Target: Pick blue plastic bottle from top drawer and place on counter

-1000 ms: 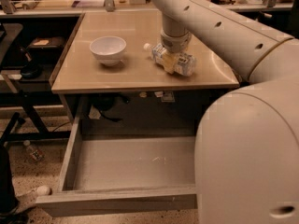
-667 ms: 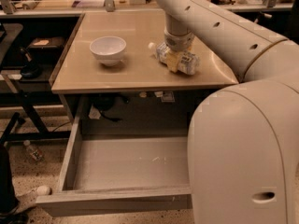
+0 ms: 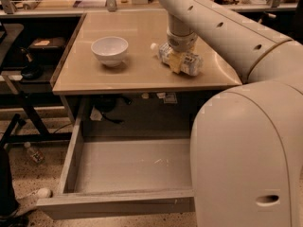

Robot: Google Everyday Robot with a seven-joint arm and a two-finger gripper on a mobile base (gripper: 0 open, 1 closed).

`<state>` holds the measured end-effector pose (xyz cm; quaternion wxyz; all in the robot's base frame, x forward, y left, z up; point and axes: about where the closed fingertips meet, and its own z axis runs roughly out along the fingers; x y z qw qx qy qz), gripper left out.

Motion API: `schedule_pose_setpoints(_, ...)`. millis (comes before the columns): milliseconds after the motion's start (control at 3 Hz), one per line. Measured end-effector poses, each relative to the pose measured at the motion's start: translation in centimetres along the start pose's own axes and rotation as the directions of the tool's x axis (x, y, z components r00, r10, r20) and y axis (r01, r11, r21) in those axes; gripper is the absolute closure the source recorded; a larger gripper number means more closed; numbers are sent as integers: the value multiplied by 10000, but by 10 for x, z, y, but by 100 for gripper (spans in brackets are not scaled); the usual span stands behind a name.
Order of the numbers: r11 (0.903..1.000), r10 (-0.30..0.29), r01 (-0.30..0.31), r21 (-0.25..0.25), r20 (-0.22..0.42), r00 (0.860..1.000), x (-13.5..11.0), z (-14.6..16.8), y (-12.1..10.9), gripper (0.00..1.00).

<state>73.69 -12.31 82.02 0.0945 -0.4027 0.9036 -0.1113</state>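
Your pincer (image 3: 178, 63) sits just right of the frame's centre, pointing down onto the table (image 3: 137, 74) and opening over the middle of the blue plastic bottle (image 3: 192, 64). You can see the bottle lying on its side on the table, white cap toward the upper left. The white bowl (image 3: 110, 49) stands left of it, apart. In the lower half of the frame, the top drawer (image 3: 71, 161) is pulled open below the table edge.
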Motion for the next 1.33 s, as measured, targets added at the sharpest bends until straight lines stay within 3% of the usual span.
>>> schedule_pose_setpoints(667, 10000, 0, 0, 0, 0, 10000, 0, 0, 0, 11)
schedule_pose_setpoints(1000, 10000, 0, 0, 0, 0, 10000, 0, 0, 0, 0)
schedule_pose_setpoints(1333, 10000, 0, 0, 0, 0, 10000, 0, 0, 0, 0)
